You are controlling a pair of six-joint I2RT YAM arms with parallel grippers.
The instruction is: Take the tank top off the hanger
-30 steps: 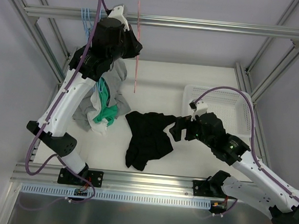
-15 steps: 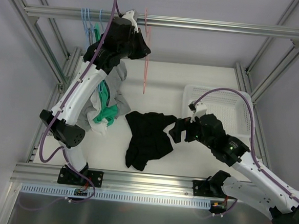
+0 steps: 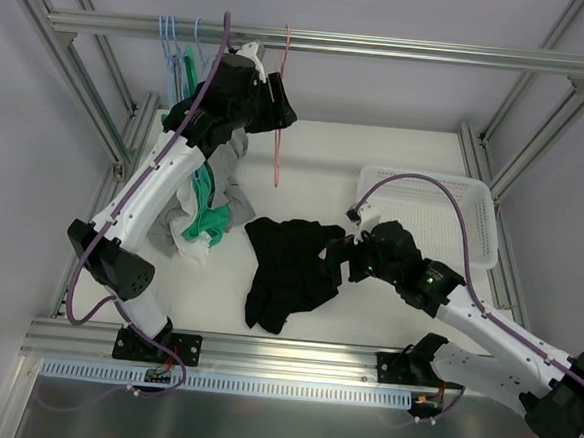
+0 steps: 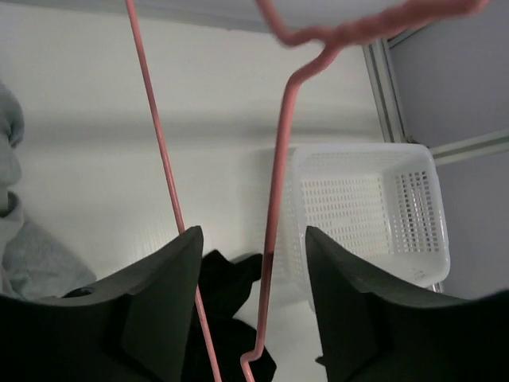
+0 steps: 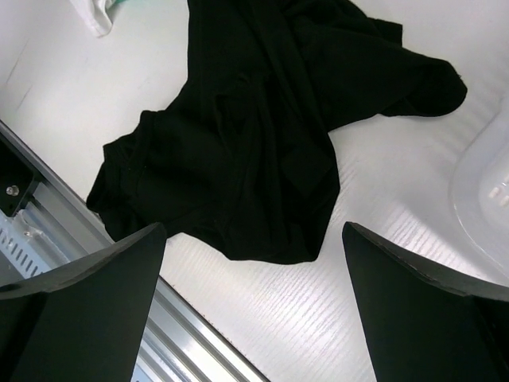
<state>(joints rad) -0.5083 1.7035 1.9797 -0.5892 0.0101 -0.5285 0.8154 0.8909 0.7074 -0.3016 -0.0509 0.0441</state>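
Note:
The black tank top (image 3: 289,267) lies crumpled on the white table, off the hanger; it fills the upper half of the right wrist view (image 5: 254,127). The bare pink wire hanger (image 3: 280,128) hangs by its hook from the top rail. My left gripper (image 3: 283,100) is raised beside it, jaws open. In the left wrist view one hanger wire (image 4: 280,199) passes between the fingers without touching them. My right gripper (image 3: 342,255) hovers wide open over the tank top's right edge, with nothing between its fingers (image 5: 95,294).
A white mesh basket (image 3: 435,211) stands at the right. Grey, white and green clothes (image 3: 204,213) hang at the left, under the left arm. Blue hangers (image 3: 169,42) hang at the rail's left end. The table's metal front rail (image 5: 56,239) runs close below the right gripper.
The left arm carried the pink hanger right and down onto the rail, then its jaws opened off the wire. The right gripper shifted slightly left, over the tank top.

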